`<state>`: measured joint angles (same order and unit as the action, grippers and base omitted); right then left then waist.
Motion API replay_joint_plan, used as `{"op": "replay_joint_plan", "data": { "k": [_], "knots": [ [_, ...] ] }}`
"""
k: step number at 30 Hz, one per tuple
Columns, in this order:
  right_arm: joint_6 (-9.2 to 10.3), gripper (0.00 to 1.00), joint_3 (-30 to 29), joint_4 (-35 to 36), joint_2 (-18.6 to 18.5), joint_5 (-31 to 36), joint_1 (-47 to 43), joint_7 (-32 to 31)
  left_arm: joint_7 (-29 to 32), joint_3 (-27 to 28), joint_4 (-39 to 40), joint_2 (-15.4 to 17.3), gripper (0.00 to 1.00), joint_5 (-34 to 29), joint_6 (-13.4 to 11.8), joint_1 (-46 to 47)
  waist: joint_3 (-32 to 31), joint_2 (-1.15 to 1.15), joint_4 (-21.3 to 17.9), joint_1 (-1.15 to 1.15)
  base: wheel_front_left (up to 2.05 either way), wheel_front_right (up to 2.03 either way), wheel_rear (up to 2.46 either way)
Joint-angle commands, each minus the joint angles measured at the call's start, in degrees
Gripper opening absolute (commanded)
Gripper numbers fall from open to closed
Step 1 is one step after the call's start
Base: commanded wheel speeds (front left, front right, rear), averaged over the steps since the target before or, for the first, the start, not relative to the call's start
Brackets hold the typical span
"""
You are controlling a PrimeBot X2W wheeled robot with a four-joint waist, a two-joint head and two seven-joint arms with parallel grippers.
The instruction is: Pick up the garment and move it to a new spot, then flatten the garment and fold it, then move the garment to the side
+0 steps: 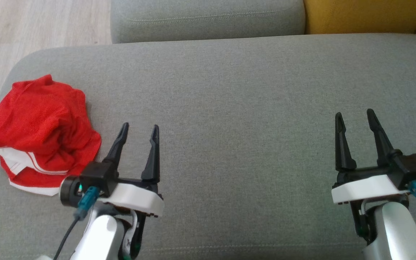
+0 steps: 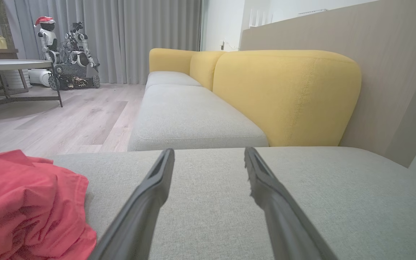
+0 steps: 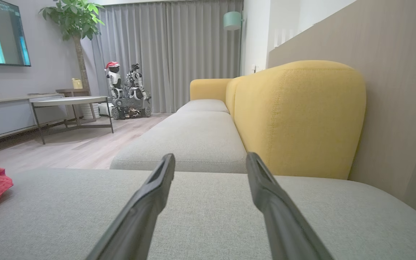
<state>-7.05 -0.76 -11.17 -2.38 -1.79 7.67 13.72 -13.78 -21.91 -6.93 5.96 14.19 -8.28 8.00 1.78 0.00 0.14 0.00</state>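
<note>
The dark two-fingered left gripper (image 1: 140, 126), spread and empty, has the crumpled red, white-trimmed cloth garment (image 1: 40, 133) near its nine o'clock on the grey fabric seat (image 1: 247, 108), far nearer than the equally spread right gripper (image 1: 354, 113).

A broad grey woven-fabric sofa cushion (image 1: 229, 90), flat-topped and rounded at its far left corner, carries a crumpled red garment with white trim (image 1: 42, 130), which lies bunched in a loose heap close to the cushion's left edge, its white-striped hem turned towards the near side.
</note>
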Motion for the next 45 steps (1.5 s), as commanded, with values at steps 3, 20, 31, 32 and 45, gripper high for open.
{"op": "replay_joint_plan", "data": {
  "k": [3,20,31,32,45],
  "knots": [
    [-0.44,1.00,1.04,1.01,-0.50,1.11,2.56,1.08,-1.20,3.49,1.86,-0.57,1.00,-3.19,1.31,1.31,-0.01,0.00,0.18,0.00,0.00,0.00,0.00],
    [-0.44,1.00,1.59,-0.76,-0.50,-1.30,2.03,1.15,-1.22,7.75,-1.55,-2.97,1.00,-5.43,5.36,0.37,-0.11,0.00,0.34,0.00,0.00,0.00,0.00],
    [-0.44,1.00,3.10,-0.41,-0.50,-0.71,2.61,1.17,-1.22,8.05,-2.11,-3.07,1.00,-4.93,4.45,0.79,0.70,0.00,4.04,0.00,0.00,0.00,0.00],
    [-0.44,1.00,3.33,-0.41,-0.50,-0.61,2.71,1.14,-1.22,8.18,-2.17,-3.07,1.00,-4.84,4.32,0.84,0.83,0.00,4.69,0.00,0.00,0.00,0.00],
    [-0.44,1.00,7.24,-0.35,-0.50,-0.33,3.02,0.73,-1.22,10.38,-1.16,-3.08,1.00,-5.02,2.92,0.21,1.31,0.00,15.13,0.00,0.00,0.00,0.00]
  ]
}}
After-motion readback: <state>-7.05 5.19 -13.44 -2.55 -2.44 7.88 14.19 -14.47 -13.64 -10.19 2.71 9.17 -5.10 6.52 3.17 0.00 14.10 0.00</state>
